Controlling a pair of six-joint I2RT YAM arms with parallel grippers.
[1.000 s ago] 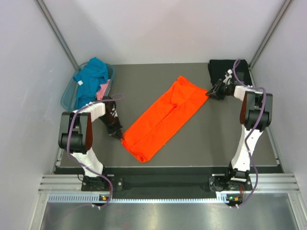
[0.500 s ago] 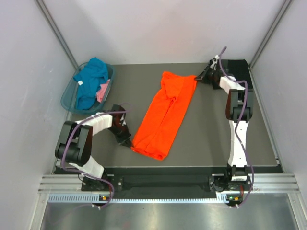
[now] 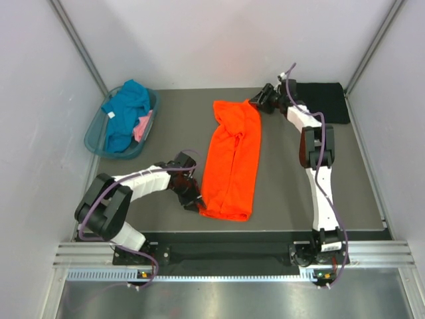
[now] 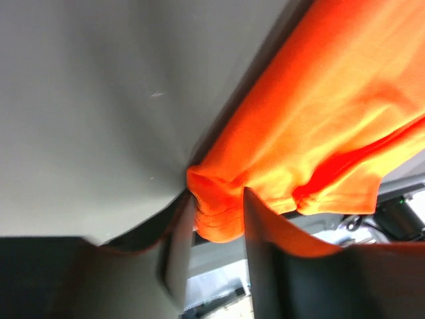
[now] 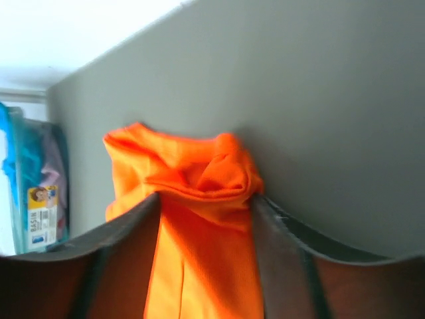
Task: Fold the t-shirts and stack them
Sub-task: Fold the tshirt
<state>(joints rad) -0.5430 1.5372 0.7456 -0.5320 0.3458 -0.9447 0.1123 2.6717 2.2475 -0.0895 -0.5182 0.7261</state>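
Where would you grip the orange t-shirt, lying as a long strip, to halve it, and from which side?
Probably the two corners of its near short edge, coming in low from the near side. The orange t-shirt lies flat, running near to far, so that layered hem is the easiest to reach and lift over. The left gripper is at its left corner.

Soft matt cloth t-shirt (image 3: pixel 232 159), smooth table (image 3: pixel 285 189)
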